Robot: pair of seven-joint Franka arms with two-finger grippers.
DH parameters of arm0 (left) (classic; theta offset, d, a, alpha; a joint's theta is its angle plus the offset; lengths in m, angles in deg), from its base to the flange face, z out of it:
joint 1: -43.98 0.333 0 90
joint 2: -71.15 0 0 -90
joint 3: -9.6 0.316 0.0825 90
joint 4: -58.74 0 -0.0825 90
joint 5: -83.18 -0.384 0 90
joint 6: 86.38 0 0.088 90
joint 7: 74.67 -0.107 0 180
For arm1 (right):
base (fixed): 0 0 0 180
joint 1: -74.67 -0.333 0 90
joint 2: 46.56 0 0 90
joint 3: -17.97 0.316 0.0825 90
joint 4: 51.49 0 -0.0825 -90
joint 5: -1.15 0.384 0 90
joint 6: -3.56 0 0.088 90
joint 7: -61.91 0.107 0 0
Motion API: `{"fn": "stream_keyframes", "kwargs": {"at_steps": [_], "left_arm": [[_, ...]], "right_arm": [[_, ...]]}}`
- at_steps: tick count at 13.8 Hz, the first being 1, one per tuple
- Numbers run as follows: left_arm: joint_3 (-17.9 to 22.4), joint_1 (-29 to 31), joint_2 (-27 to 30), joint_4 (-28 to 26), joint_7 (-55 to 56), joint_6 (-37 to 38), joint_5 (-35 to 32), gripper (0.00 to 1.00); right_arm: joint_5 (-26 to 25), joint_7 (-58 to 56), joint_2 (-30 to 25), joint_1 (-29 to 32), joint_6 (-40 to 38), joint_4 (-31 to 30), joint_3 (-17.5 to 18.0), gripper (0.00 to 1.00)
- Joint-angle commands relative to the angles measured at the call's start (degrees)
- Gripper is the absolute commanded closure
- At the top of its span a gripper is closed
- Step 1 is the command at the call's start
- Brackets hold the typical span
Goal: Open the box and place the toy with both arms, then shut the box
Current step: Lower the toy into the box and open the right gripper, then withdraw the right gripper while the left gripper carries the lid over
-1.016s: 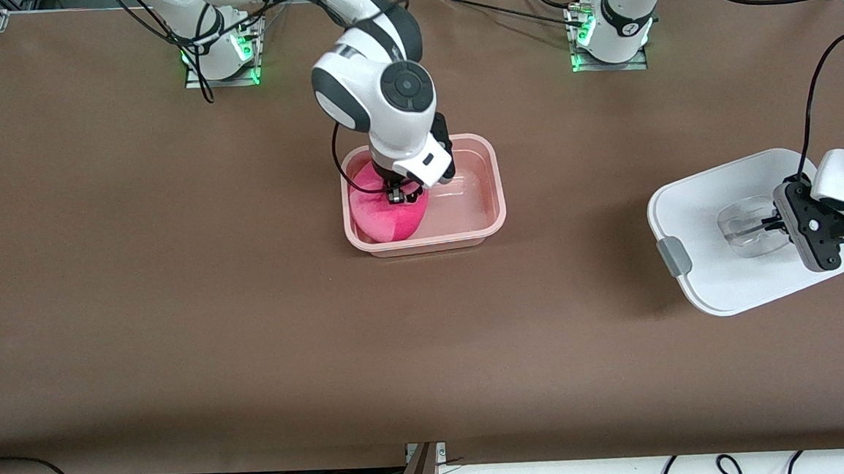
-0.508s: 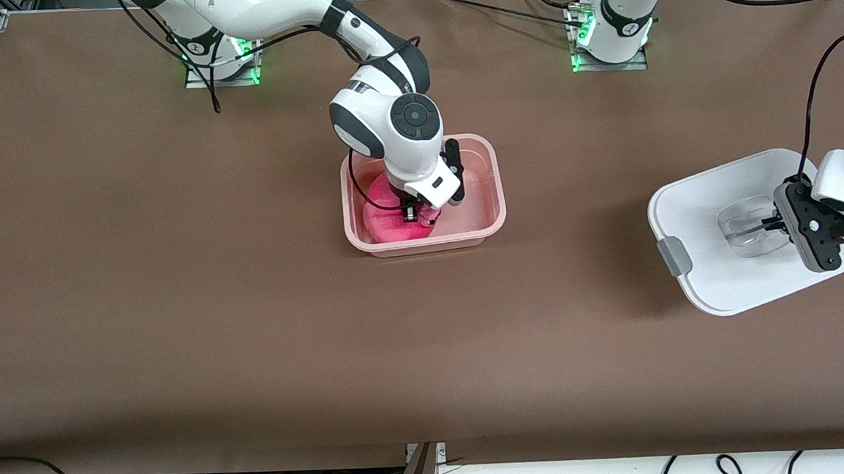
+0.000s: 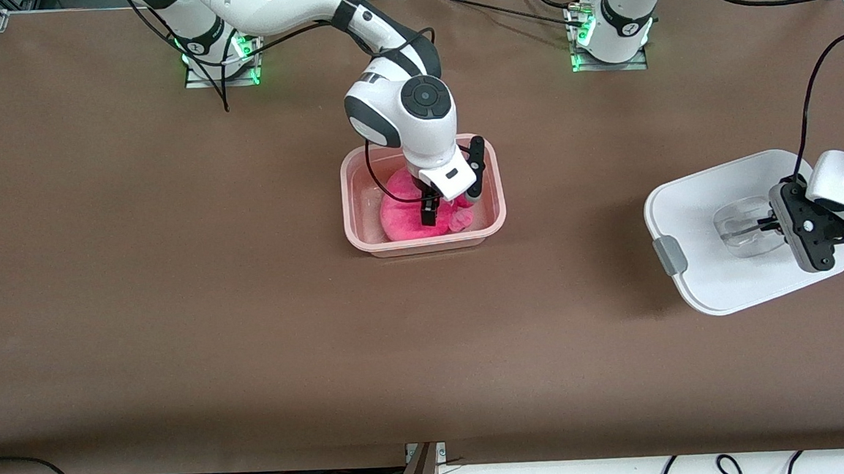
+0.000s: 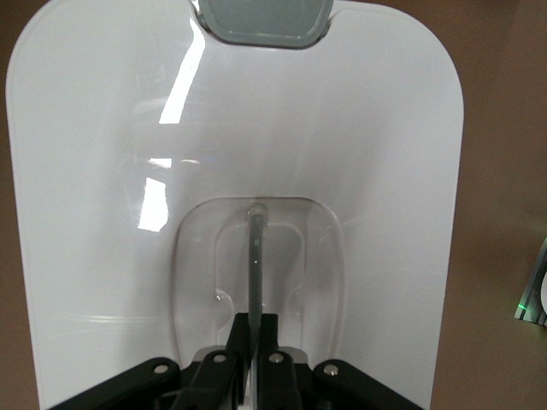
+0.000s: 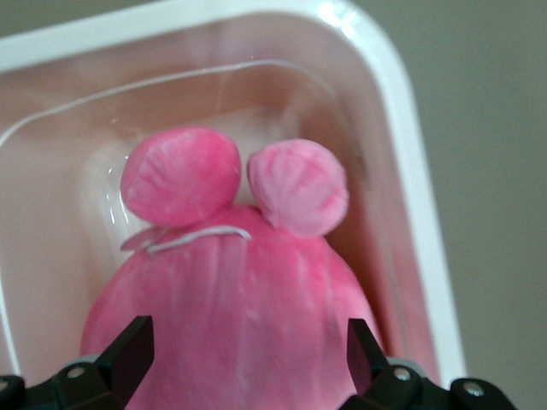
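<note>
The pink box point(image 3: 497, 188) stands open in the middle of the table. The hot-pink toy point(image 3: 399, 220) lies inside it, toward the right arm's end. My right gripper point(image 3: 451, 203) is open just above the toy, one finger on each side. In the right wrist view the gripper point(image 5: 246, 342) straddles the toy point(image 5: 231, 282), whose two ear flaps point at the box wall point(image 5: 410, 171). My left gripper point(image 3: 769, 224) is shut on the clear handle point(image 4: 255, 248) of the white lid point(image 3: 706, 205) and holds it over the left arm's end of the table. The lid point(image 4: 342, 128) fills the left wrist view above the gripper point(image 4: 255, 329).
A grey clip point(image 3: 668, 255) sits on the lid's edge facing the box, and shows in the left wrist view point(image 4: 263, 21). Both arm bases stand along the table edge farthest from the front camera. Cables lie past the table's near edge.
My right gripper has moved along the box toward the left arm's end with the toy, then opened; the toy now lies loose in the box. The lid has shifted slightly.
</note>
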Motion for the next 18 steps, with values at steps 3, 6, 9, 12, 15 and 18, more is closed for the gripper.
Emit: {"fn": "stream_keyframes", "kwargs": {"at_steps": [3,6,9,12,15,18], "left_arm": [[-0.56,-3.50,-0.44,0.64,-0.48,0.26,0.91,1.00],[-0.56,-6.04,-1.40,0.64,-0.39,0.08,3.10,1.00],[-0.56,-11.48,-1.40,0.82,-0.39,-1.14,3.55,1.00],[-0.56,-20.17,-1.58,0.82,0.74,-4.22,3.55,1.00],[-0.47,-28.26,-3.24,0.64,8.64,-5.01,3.20,1.00],[-0.56,-35.47,-5.00,0.82,17.68,-7.29,3.81,1.00]], "right_arm": [[7.12,0.09,-10.55,3.97,-11.17,0.40,-0.39,0.00],[11.27,-0.08,-17.67,10.28,-22.85,0.40,-3.01,0.00],[13.03,-0.34,-20.42,21.26,-26.58,1.71,-6.71,0.00],[14.26,-0.09,-22.68,28.31,-31.29,3.65,-7.77,0.00],[14.44,6.64,-31.98,29.12,-32.64,-4.13,-11.46,0.00],[15.93,17.98,-41.75,29.12,-33.26,-13.90,-14.36,0.00]]}}
